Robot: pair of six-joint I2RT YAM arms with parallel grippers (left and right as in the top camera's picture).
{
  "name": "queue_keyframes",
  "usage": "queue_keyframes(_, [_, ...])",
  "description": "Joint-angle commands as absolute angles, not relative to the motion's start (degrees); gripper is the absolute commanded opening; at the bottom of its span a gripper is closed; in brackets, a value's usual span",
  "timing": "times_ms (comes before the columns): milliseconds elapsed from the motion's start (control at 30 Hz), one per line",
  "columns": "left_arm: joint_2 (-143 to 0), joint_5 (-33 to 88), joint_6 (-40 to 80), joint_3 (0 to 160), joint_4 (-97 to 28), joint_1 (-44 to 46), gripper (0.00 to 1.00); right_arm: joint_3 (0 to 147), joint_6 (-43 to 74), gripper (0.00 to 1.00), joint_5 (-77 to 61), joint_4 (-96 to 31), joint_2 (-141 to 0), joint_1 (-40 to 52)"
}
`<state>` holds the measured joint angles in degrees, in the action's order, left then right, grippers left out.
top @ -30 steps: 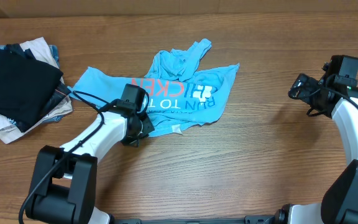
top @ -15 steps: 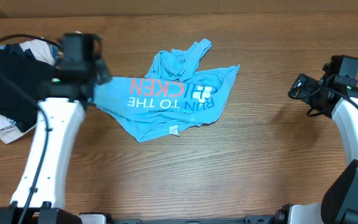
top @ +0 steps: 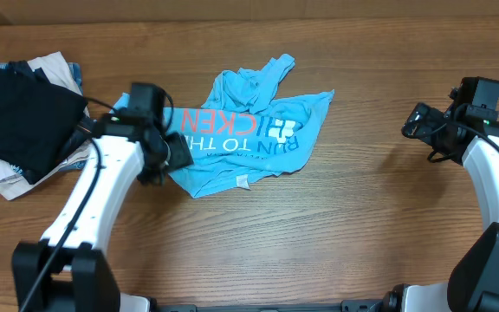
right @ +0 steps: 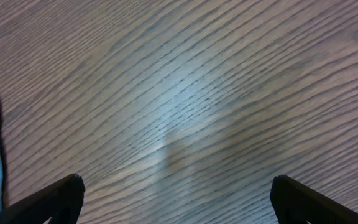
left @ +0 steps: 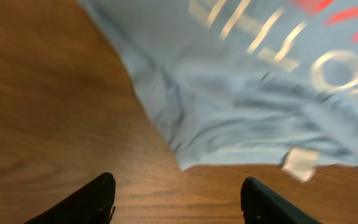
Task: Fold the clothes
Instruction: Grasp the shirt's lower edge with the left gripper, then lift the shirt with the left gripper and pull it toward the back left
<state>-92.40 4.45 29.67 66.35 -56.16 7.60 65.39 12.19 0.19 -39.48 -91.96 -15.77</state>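
Sky-blue T-shirt (top: 249, 130) lies crumpled and unfolded on the desk (top: 336, 225), toward 12 o'clock. My left hand (left: 176, 202) hovers released at its 8 o'clock edge. Right hand (right: 176, 196) is released at 3 o'clock, over bare wood. I judge all folding is yet to do.

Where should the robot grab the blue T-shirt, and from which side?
Grab the blue T-shirt at its near bottom corner, left of the white tag. That edge lies flat and pokes out over bare table, so the open left gripper can probably come down from the robot's side and pinch it without catching the bunched-up folds at the far end.
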Motion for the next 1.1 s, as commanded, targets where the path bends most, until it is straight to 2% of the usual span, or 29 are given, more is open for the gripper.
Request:
queue_keyframes(0, [-94.52,6.04,33.45,63.66,-55.86,8.34,0.71,66.61,12.47,1.0,-0.16,-39.16,-90.28,-15.92])
queue_keyframes(300, [-102.0,15.05,33.5,61.45,-51.2,8.64,0.72,66.61,12.47,1.0,-0.16,-39.18,-90.28,-15.92])
queue_keyframes(500, [-107.26,15.07,33.47,61.45,-50.19,9.08,0.7,66.61,12.47,1.0,-0.16,-39.22,-90.28,-15.92])
queue_keyframes(533, [-107.7,14.94,33.45,61.45,-50.06,9.08,0.67,66.61,12.47,1.0,-0.16,-39.22,-90.28,-15.92])
queue_keyframes(600, [-108.01,13.56,32.99,61.47,-48.6,9.06,0.47,66.61,12.49,1.0,-0.16,-39.2,-90.28,-15.92])
queue_keyframes(667, [-107.98,12.4,31.83,61.82,-46.24,9.06,0.15,66.61,12.47,1.0,-0.16,-39.2,-90.28,-15.92])
queue_keyframes(700, [-107.98,11.68,31.22,62.41,-45.36,9.04,0.05,66.61,12.47,1.0,-0.16,-39.22,-90.28,-15.92])
queue_keyframes(833, [-107.68,7.64,25.71,70.32,-46.04,7.66,0.04,66.61,12.47,1.0,-0.16,-39.33,-90.28,-15.92])
queue_keyframes(1067, [-107.46,-1.96,18.04,99.31,-52.07,3.36,0.04,66.61,12.47,1.0,-0.14,-39.31,-90.28,-15.92])
